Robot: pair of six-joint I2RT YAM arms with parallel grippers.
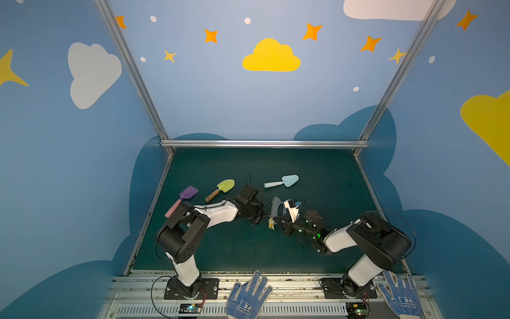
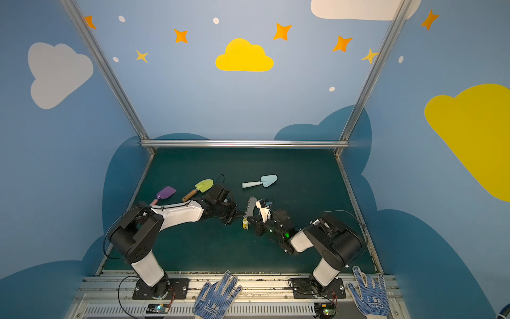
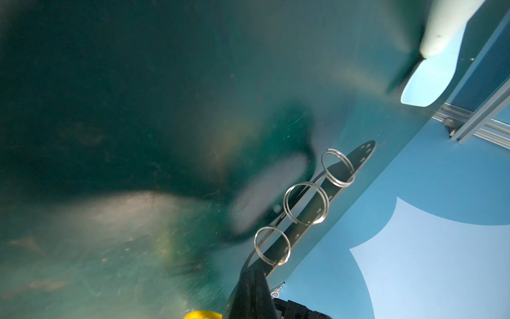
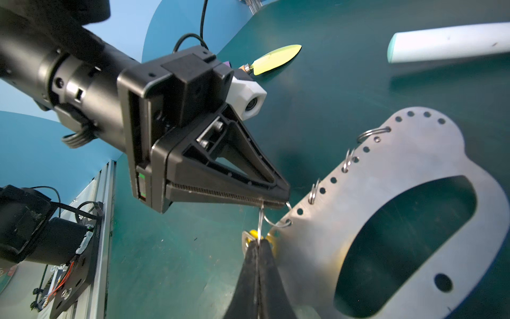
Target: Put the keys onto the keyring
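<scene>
Two white work gloves with blue dots point(image 1: 248, 297) are laid on the metal rail point(image 1: 289, 281) along the bottom edge of both top views, clear of the work. Just right of centre in a top view, the left gripper point(image 1: 263, 215) and the right gripper point(image 1: 276, 220) are brought tip to tip over the dark green mat point(image 1: 317, 248). Between them the keyring point(image 1: 276, 205), a flat grey metal plate with a large oval cutout, is tilted up. The keys point(image 1: 271, 223), a small silver key with an oblong yellow plastic tag on a split ring, are hung at its lower end. Three plastic toy shovels, purple point(image 1: 182, 197), yellow-green point(image 1: 222, 188) and pale blue point(image 1: 283, 181), are left untouched above them in the frame. In the left wrist view the plate is seen edge-on, three small wire rings point(image 3: 306, 203) standing out of its holes; the left gripper's own tips are too blurred to be read. In the right wrist view the left gripper's jaws are seen pressed together on a fourth small ring point(image 4: 287, 205) at the plate's edge, evidently to steady it. The right gripper's jaws are pinched on the keys' split ring point(image 4: 260, 226), presumably so that one ring can be worked onto the other; whether they are already linked cannot be told.
</scene>
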